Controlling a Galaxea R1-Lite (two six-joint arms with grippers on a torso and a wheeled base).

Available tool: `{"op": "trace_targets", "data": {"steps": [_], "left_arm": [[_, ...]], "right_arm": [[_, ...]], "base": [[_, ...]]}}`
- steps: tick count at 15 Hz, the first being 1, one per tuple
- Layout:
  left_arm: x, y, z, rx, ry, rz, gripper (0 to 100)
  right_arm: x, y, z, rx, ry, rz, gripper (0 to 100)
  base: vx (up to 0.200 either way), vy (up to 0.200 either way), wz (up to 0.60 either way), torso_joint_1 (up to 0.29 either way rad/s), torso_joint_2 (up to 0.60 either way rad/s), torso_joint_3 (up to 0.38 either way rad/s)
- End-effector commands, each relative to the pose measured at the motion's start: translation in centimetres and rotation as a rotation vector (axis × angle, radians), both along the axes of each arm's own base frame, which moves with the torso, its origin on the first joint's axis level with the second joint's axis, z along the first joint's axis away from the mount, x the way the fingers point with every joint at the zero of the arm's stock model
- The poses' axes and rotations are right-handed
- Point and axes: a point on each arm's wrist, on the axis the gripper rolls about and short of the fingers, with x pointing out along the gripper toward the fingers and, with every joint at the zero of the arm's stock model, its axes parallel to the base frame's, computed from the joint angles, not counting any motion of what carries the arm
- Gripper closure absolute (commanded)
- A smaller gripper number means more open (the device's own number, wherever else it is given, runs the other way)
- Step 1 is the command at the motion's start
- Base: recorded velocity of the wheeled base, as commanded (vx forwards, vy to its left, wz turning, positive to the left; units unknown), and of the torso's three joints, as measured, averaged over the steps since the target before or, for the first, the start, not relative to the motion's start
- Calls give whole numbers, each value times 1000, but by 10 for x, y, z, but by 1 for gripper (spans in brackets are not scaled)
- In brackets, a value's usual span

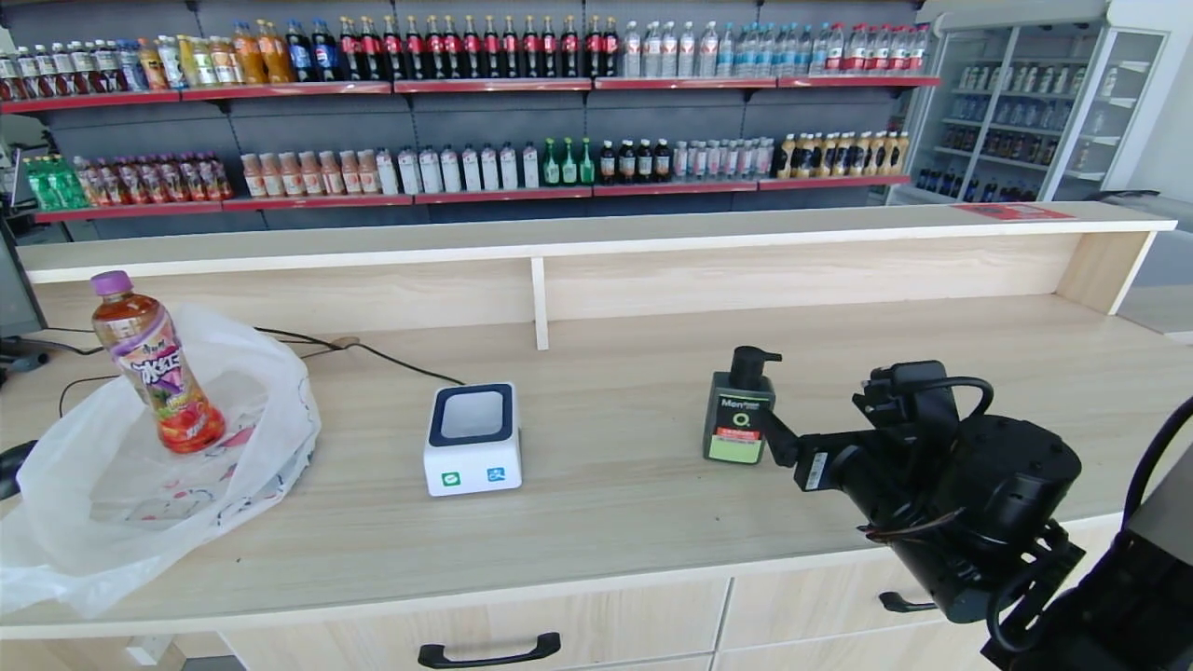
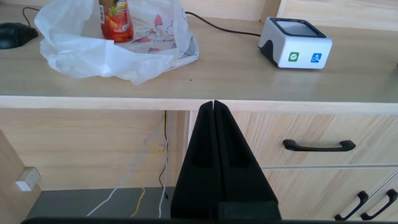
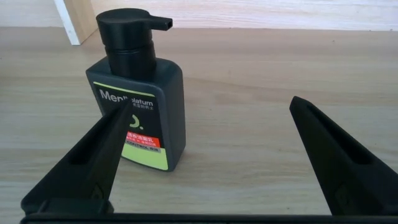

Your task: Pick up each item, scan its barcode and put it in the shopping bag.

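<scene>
Your right gripper (image 3: 210, 106), fingers spread, faced the dark plastic pump bottle (image 3: 140, 106); your left gripper (image 2: 213, 109), fingers pressed together, was in front of the wooden counter's (image 2: 74, 102) front edge.

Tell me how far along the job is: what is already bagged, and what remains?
Done: the drink bottle stands in the shopping bag. In hand: the right gripper is open close to the pump bottle, which stands upright on the counter, not gripped. Remaining: grasp it, show it to the scanner, and bag it. The left gripper is shut, in front of the counter edge.
</scene>
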Motion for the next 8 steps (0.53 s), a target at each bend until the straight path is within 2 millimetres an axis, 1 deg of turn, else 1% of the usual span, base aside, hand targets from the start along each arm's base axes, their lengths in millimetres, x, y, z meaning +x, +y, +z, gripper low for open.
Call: {"op": "trace_targets", "data": {"steps": [1, 4, 6, 8], "left_arm": [[0, 0, 0, -1, 0, 0, 100], [0, 0, 0, -1, 0, 0, 100], [0, 0, 0, -1, 0, 0, 100], [0, 0, 0, -1, 0, 0, 100]], "right_arm": [[3, 1, -2, -1, 1, -2, 0], [7, -4, -1, 1, -2, -22, 0], [10, -11, -1, 1, -2, -49, 0], [10, -12, -1, 1, -2, -54, 0]], "base": [[0, 0, 0, 0, 0, 0], [0, 0, 0, 0, 0, 0], [0, 0, 0, 0, 0, 0], [0, 0, 0, 0, 0, 0]]}}
